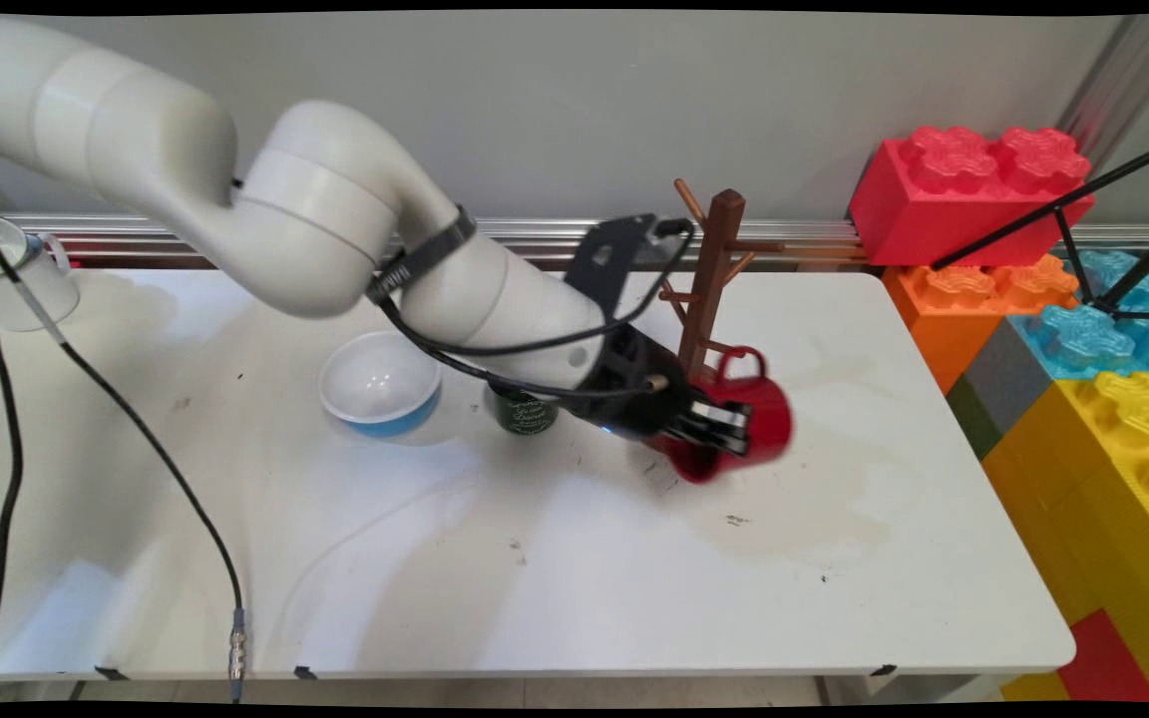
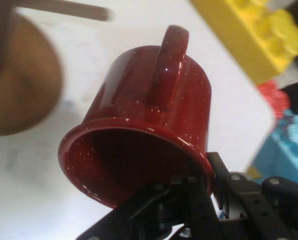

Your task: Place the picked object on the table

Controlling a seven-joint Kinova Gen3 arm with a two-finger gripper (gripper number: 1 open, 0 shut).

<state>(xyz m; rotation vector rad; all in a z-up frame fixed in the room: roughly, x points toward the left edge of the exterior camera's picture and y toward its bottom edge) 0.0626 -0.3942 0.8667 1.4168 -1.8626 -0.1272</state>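
Black gripper (image 1: pixel 719 424) fingers are closed on the rim of a red mug (image 1: pixel 749 424), with one finger inside the mug and one outside it. In the hand view the red mug (image 2: pixel 144 130) is seen tipped on its side, with its open mouth turned toward the gripper (image 2: pixel 201 187) and its handle pointing away. The mug is held next to a brown wooden mug tree (image 1: pixel 714 274), near the foot of it, and its handle is close to one of the low pegs. Whether the mug is touching the white table (image 1: pixel 535 558) or is lifted a little cannot be told. A dark green cup (image 1: pixel 525 411) is seen just behind the arm, partly hidden by it. A white bowl with a blue outside (image 1: pixel 380 384) is set to the left of that cup. A white mug (image 1: pixel 21 274) is placed at the far left corner of the table. Big toy blocks (image 1: pixel 1083 329) in red, orange, blue and yellow are stacked by the right side of the table.
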